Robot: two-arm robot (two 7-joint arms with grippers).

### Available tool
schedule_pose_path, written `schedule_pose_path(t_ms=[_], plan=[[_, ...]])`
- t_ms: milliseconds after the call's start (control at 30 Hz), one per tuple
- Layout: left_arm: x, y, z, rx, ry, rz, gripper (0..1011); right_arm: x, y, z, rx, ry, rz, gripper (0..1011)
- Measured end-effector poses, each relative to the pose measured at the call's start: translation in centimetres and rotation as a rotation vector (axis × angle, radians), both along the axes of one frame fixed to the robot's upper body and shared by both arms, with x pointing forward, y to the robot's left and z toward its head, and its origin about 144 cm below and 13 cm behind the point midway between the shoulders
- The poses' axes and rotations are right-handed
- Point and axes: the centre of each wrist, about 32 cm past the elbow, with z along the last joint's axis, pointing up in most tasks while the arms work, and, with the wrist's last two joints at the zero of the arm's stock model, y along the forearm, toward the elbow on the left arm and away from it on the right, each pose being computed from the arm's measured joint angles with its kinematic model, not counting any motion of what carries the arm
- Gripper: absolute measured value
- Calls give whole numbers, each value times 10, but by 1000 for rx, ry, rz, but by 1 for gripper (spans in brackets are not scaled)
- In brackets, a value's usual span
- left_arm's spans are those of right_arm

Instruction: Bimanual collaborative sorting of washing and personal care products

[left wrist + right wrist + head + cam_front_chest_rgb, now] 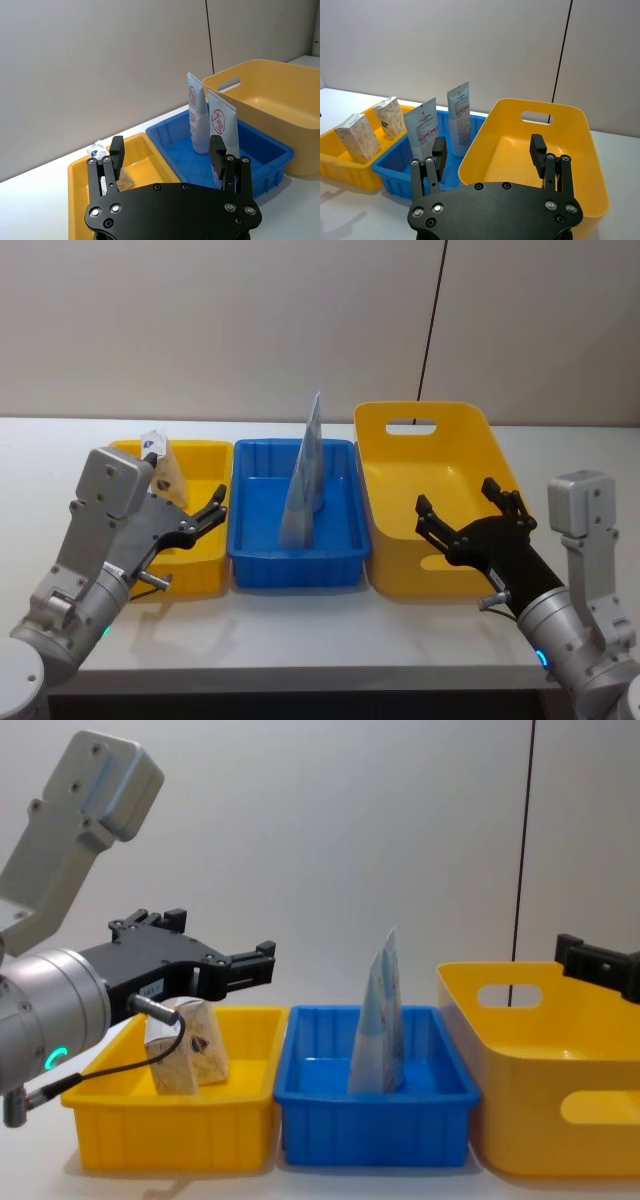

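Observation:
Two pale blue tapered pouches [303, 485] [422, 131] stand upright in the blue bin [296, 567]. In the small yellow bin [203, 452] on the left stand a beige boxy soft pack [358, 143] and a small tan pack [390, 118] [187, 1046]. My left gripper [207, 514] [166, 148] hovers over the near side of that small yellow bin, open and empty. On the right, my right gripper [457, 502] [488, 145] is open and empty above the front of the large yellow bin [420, 428], whose inside is bare.
The three bins stand side by side across the white table [330, 630], small yellow, blue, then large yellow with handle slots. A beige wall with a thin black cable [432, 320] rises behind. Bare tabletop runs in front of the bins.

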Motion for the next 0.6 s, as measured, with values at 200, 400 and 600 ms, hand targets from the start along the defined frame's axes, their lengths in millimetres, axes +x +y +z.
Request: schedule_pose_path(t_ms=[200,400,600], plan=[[0,0,0,0,0,0,1001,0,0,0,0,0,0,1000],[0,0,0,0,0,0,1001,0,0,0,0,0,0,1000],[0,0,0,0,0,0,1001,0,0,0,0,0,0,1000]])
